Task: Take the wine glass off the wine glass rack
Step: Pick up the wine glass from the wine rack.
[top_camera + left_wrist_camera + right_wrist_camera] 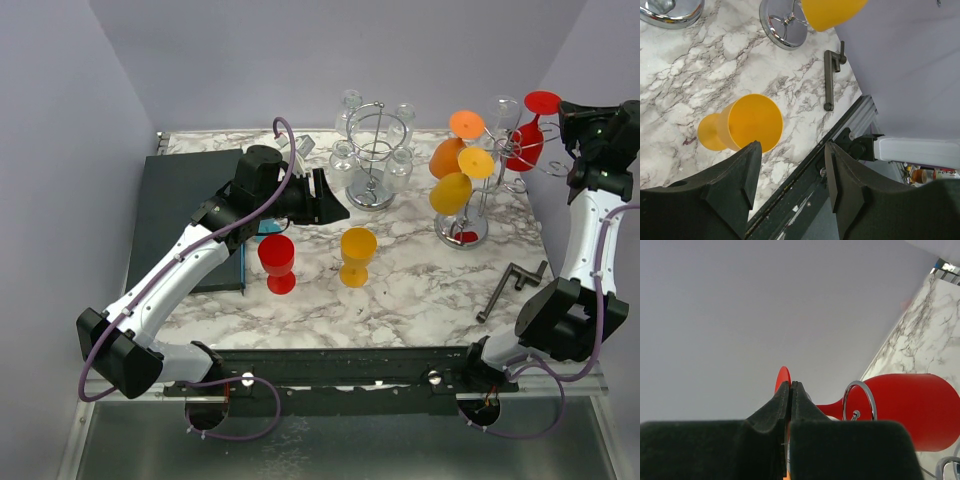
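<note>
Red wine glass [522, 148]: hangs inverted on the far right arm of the wine glass rack [462, 232], with its foot at the top.

Right gripper [790, 386]: fingers pressed together on the rim of that foot. In the wrist view we see only a sliver of red disc past the tips, so we judge the bite shallow.

Just beyond the fingers, the stem appears to pass through a wire ring [858, 400], and the bowl sits on the ring's far side.

Procedure note:
- We would draw the foot out along the ring's open side, slowly and in line with the stem. We cannot tell from here which way the ring opens.
- A shallow pinch on a thin disc may let the glass swing, so we would avoid any twist at the wrist.
- If the rack tilts or drags, we would stop.

Neighbours: the orange glass [447, 158] and hanging yellow glass [452, 192] sit on the same rack, near but apart from ours. A sideways sweep could knock them.

Left gripper [792, 150]: partly open, holding nothing, above the standing yellow glass [747, 122] and well apart from the rack. We see no role for it in this step.
</note>
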Robot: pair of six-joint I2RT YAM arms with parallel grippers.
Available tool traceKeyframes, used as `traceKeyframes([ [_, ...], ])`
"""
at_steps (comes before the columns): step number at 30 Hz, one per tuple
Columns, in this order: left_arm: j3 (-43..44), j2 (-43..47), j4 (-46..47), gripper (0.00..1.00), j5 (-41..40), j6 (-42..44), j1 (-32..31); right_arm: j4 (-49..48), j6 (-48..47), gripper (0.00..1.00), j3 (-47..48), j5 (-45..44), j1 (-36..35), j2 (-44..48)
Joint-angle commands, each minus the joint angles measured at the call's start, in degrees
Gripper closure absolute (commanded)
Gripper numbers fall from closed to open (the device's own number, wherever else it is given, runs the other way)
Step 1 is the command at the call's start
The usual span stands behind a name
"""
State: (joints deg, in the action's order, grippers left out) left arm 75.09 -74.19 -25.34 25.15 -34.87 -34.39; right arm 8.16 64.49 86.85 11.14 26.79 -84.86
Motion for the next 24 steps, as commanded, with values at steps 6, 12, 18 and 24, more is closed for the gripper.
traceKeyframes([
  [6,-0.4,-0.3,1.6,0.41,0.8,0.0,0.5,-6.1,-1.1,1.00,1.1,-4.9,-0.5,-1.8],
  [12,-0.2,-0.4,1.6,0.41,0.6,0.0,0.6,-7.5,-1.6,1.00,1.7,-4.6,-0.8,-3.4],
  [18,-0.3,-0.5,1.6,0.41,0.3,0.0,0.6,-10.6,-3.8,0.99,2.1,-5.7,-1.2,-3.6],
  [24,0.6,-0.4,1.6,0.40,-0.6,-0.5,1.1,-10.3,-7.2,0.99,7.7,-7.8,-1.2,-4.4],
])
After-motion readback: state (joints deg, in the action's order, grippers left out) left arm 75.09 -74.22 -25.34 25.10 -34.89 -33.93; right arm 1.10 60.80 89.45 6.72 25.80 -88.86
